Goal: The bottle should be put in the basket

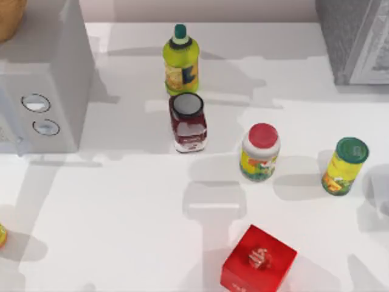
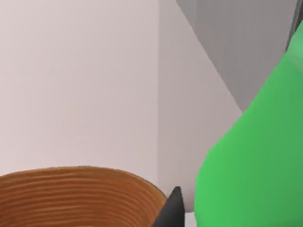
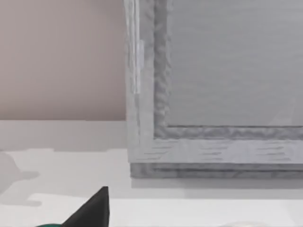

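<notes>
The bright green bottle (image 2: 255, 156) looms close in the left wrist view, lifted off the table. My left gripper (image 2: 215, 217) is shut on it, and one dark fingertip (image 2: 171, 213) shows beside its body. The woven brown basket (image 2: 75, 196) sits just below and beside the bottle; its rim also shows at the top view's far left corner (image 1: 9, 18), on the grey box. A dark part of my right gripper (image 3: 92, 210) hangs near the grey cabinet (image 3: 213, 94) at the far right.
On the table stand a yellow-green bottle with a dark green cap (image 1: 181, 61), a dark red jar (image 1: 188, 125), a red-lidded jar (image 1: 260, 152), a green-lidded can (image 1: 344, 165) and a red box (image 1: 258, 260). A grey box (image 1: 45, 79) fills the left.
</notes>
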`<state>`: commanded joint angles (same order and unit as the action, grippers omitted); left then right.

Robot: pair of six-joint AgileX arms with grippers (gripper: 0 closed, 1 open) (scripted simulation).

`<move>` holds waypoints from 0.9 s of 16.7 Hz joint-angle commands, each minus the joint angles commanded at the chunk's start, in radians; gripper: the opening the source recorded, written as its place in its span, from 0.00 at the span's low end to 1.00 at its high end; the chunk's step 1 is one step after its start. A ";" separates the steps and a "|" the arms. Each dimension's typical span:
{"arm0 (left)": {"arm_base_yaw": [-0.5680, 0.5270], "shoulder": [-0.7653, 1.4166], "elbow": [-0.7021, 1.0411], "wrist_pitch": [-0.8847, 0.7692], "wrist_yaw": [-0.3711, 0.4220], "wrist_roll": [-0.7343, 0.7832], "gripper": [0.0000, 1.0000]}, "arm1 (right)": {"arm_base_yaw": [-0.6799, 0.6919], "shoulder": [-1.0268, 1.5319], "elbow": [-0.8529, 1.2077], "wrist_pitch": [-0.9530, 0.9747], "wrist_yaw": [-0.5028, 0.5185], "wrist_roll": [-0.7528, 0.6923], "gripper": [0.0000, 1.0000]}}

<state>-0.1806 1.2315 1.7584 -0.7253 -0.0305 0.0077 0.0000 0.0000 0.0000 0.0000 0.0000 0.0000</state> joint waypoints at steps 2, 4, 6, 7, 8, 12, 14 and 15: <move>0.110 0.146 0.084 0.067 0.046 0.011 0.00 | 0.000 0.000 0.000 0.000 0.000 0.000 1.00; 0.201 0.268 0.155 0.122 0.084 0.020 0.00 | 0.000 0.000 0.000 0.000 0.000 0.000 1.00; 0.270 0.360 0.208 0.164 0.112 0.026 0.00 | 0.000 0.000 0.000 0.000 0.000 0.000 1.00; 0.294 0.393 0.227 0.178 0.123 0.028 0.00 | 0.000 0.000 0.000 0.000 0.000 0.000 1.00; 0.311 0.415 0.240 0.188 0.129 0.030 0.00 | 0.000 0.000 0.000 0.000 0.000 0.000 1.00; 0.321 0.429 0.249 0.195 0.134 0.031 0.00 | 0.000 0.000 0.000 0.000 0.000 0.000 1.00; 0.318 0.429 0.242 0.193 0.131 0.033 0.00 | 0.000 0.000 0.000 0.000 0.000 0.000 1.00; 0.318 0.431 0.241 0.196 0.131 0.033 0.00 | 0.000 0.000 0.000 0.000 0.000 0.000 1.00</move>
<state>0.1370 1.6621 1.9991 -0.5297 0.1001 0.0404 0.0000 0.0000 0.0000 0.0000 0.0000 0.0000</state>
